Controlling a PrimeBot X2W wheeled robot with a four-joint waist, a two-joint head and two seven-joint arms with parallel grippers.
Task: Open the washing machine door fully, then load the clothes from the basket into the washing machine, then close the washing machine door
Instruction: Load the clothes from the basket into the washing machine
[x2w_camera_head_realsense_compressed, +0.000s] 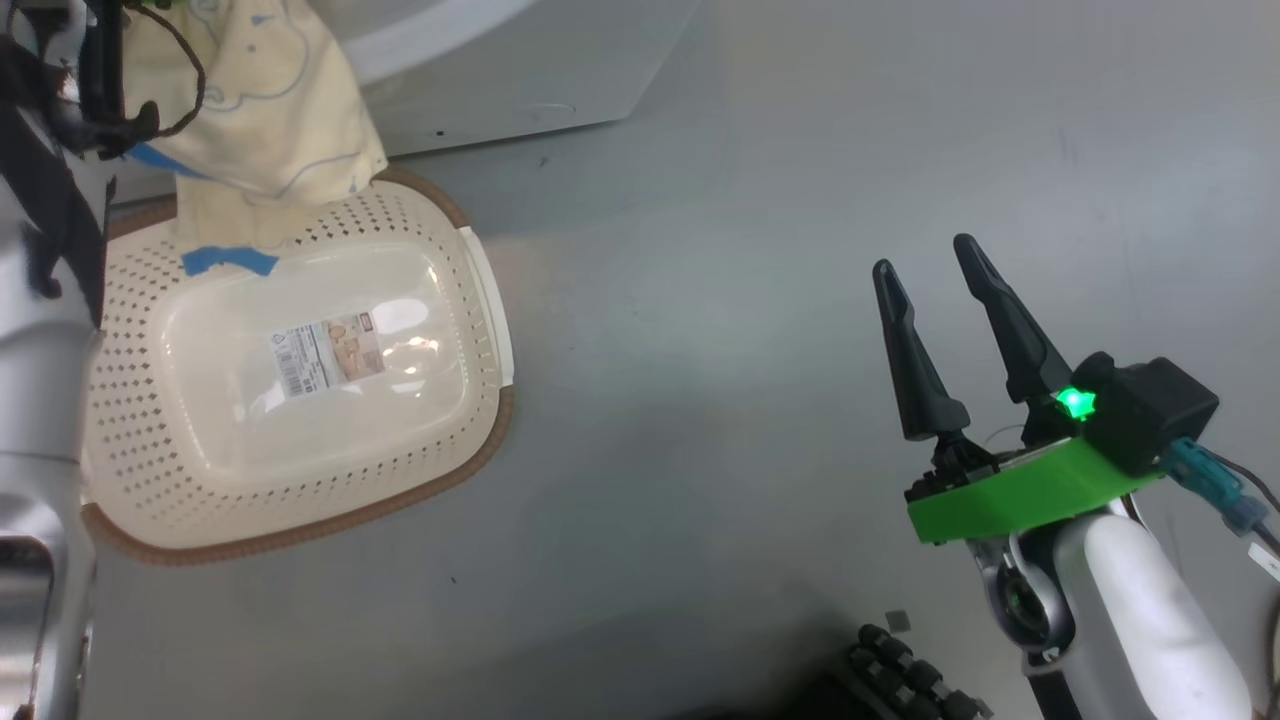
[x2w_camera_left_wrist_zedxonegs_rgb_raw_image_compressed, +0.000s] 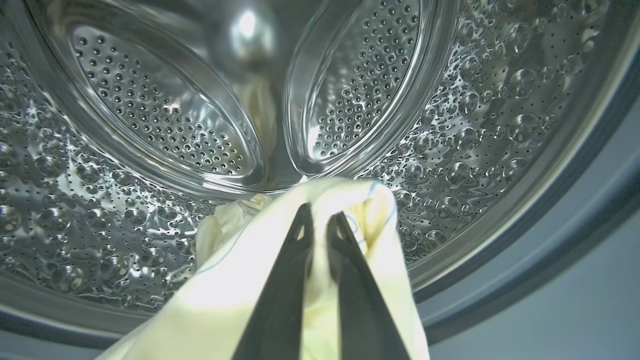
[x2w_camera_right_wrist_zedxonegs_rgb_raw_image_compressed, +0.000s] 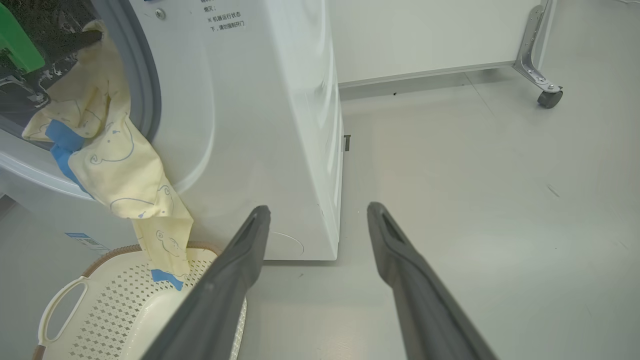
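Observation:
My left gripper (x2w_camera_left_wrist_zedxonegs_rgb_raw_image_compressed: 320, 216) is shut on the clothes (x2w_camera_left_wrist_zedxonegs_rgb_raw_image_compressed: 240, 295), a pale yellow garment with bear outlines, just inside the steel drum (x2w_camera_left_wrist_zedxonegs_rgb_raw_image_compressed: 150, 110) of the washing machine (x2w_camera_right_wrist_zedxonegs_rgb_raw_image_compressed: 260, 125). The garment (x2w_camera_right_wrist_zedxonegs_rgb_raw_image_compressed: 115, 165) hangs out over the grey gasket (x2w_camera_right_wrist_zedxonegs_rgb_raw_image_compressed: 146, 90), and its tail with a blue patch (x2w_camera_right_wrist_zedxonegs_rgb_raw_image_compressed: 165, 276) reaches down into the basket (x2w_camera_right_wrist_zedxonegs_rgb_raw_image_compressed: 100, 310). In the head view the cloth (x2w_camera_head_realsense_compressed: 260, 100) dangles over the far rim of the cream basket (x2w_camera_head_realsense_compressed: 480, 440), which has a label on its bare bottom. My right gripper (x2w_camera_head_realsense_compressed: 930, 255) stands open over the floor, holding nothing. The washing machine door is out of view.
Grey floor (x2w_camera_head_realsense_compressed: 750, 300) spreads between the basket and my right arm. A metal leg with a castor (x2w_camera_right_wrist_zedxonegs_rgb_raw_image_compressed: 549, 96) stands by the white wall to the washer's right. A dark ribbed part of my base (x2w_camera_head_realsense_compressed: 900, 670) lies near the bottom edge.

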